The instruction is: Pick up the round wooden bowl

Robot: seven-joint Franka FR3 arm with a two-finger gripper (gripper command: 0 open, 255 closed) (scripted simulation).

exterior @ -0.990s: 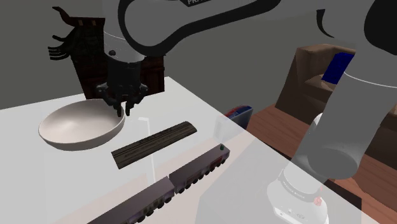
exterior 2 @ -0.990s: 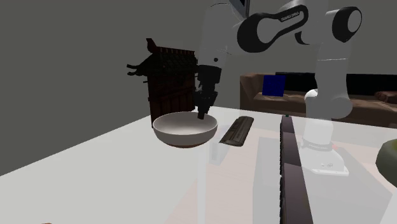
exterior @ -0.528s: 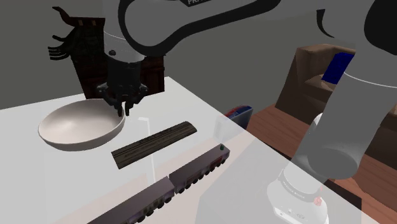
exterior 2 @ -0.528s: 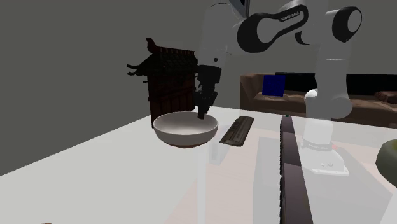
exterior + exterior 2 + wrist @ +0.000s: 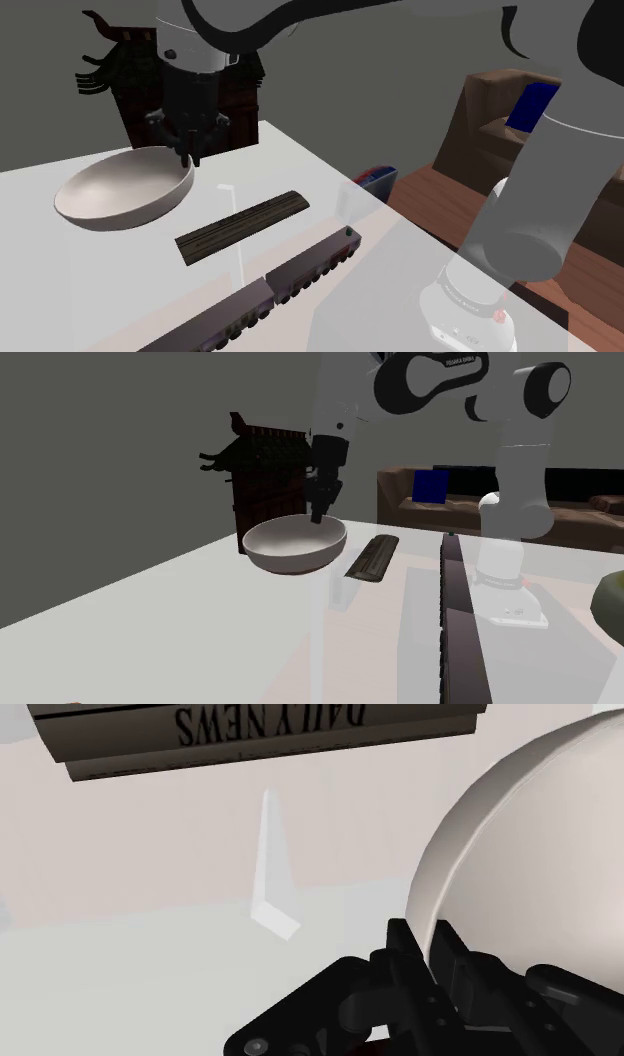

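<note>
The bowl [image 5: 120, 190] is clasped by its rim, at its 2 o'clock edge in the shoulder view, between the gripper's [image 5: 187, 155] closed fingers, and is held tilted, seemingly clear of the table [image 5: 70, 285]. With so off-centre a pinch, the rim could be levered loose by the bowl's weight and the bowl dropped.
</note>
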